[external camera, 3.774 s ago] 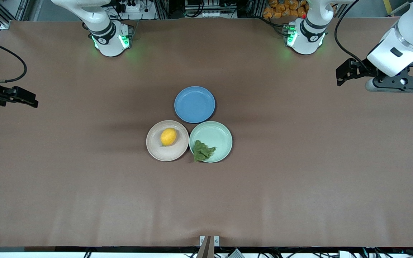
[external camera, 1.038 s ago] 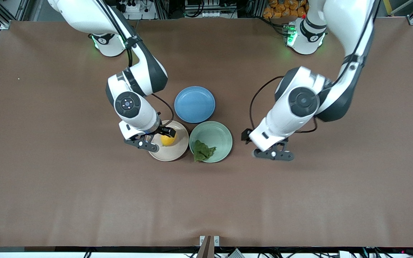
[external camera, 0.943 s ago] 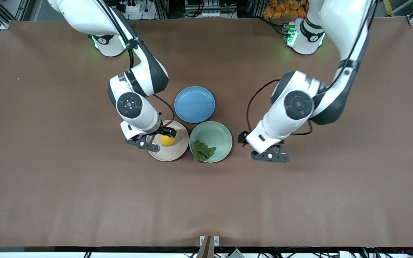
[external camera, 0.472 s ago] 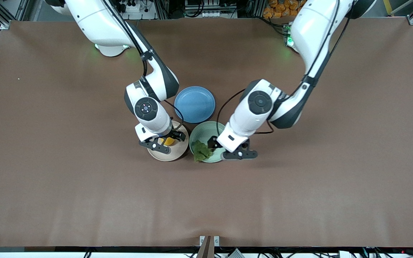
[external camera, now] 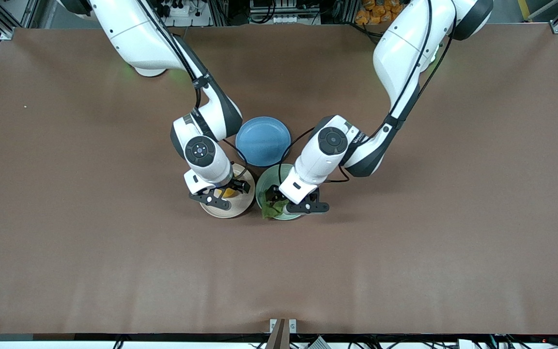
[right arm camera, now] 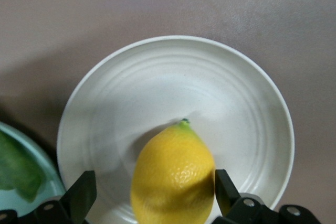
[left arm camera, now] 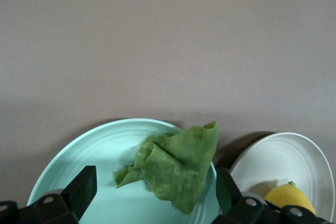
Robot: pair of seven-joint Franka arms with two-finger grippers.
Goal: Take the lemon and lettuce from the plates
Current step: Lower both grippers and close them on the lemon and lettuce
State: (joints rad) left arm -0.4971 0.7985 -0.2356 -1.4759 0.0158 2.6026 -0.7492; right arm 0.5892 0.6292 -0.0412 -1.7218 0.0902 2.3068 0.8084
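Note:
The yellow lemon [right arm camera: 173,182] lies on the beige-pink plate [right arm camera: 173,87]. My right gripper [right arm camera: 153,195] is open and low over that plate, with one finger on each side of the lemon. In the front view the right gripper [external camera: 227,191] covers most of the lemon [external camera: 230,193] on its plate [external camera: 221,211]. The green lettuce [left arm camera: 178,163] lies at the rim of the mint plate [left arm camera: 94,153]. My left gripper [left arm camera: 154,192] is open, its fingers straddling the lettuce. In the front view the left gripper [external camera: 277,198] is over the lettuce [external camera: 270,210] on the mint plate [external camera: 262,188].
A blue plate [external camera: 262,140] with nothing on it sits just farther from the front camera, touching both plates. The beige-pink plate [left arm camera: 286,156] and lemon [left arm camera: 291,196] also show in the left wrist view. Brown tabletop [external camera: 405,266] surrounds the plates.
Both arms swung in from the table's ends. In the last half second the left gripper moved across the mint plate onto the lettuce, and the right gripper settled around the lemon.

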